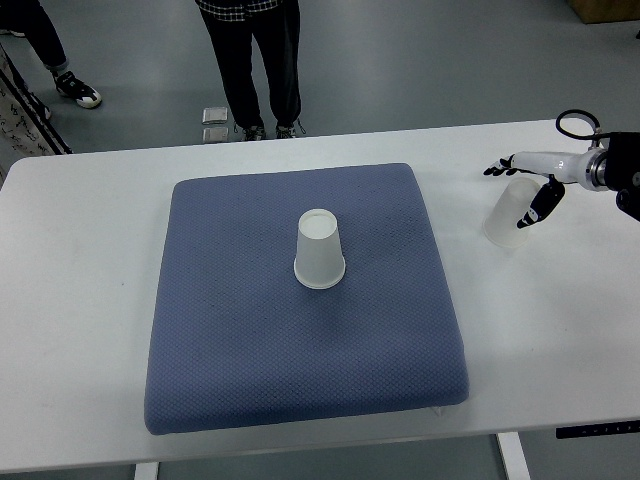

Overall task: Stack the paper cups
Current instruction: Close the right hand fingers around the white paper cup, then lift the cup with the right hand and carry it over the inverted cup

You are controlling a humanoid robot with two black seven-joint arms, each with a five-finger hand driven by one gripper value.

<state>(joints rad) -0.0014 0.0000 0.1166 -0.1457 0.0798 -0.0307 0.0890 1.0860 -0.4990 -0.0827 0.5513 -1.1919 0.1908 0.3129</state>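
Right hand (pixel 528 190) open around cup (pixel 506 216); second cup (pixel 319 249) inverted on cushion (pixel 250 330).

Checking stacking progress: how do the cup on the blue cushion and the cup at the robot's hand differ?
The cup on the cushion stands free, base up, rim down on the blue cushion; the other cup is not yet gripped by the right hand. The cushion cup is upright on its rim; the other cup is too. The first sits mid-cushion; the second is on the bare white table, right of the cushion. Both are plain white paper cups, not yet stacked.
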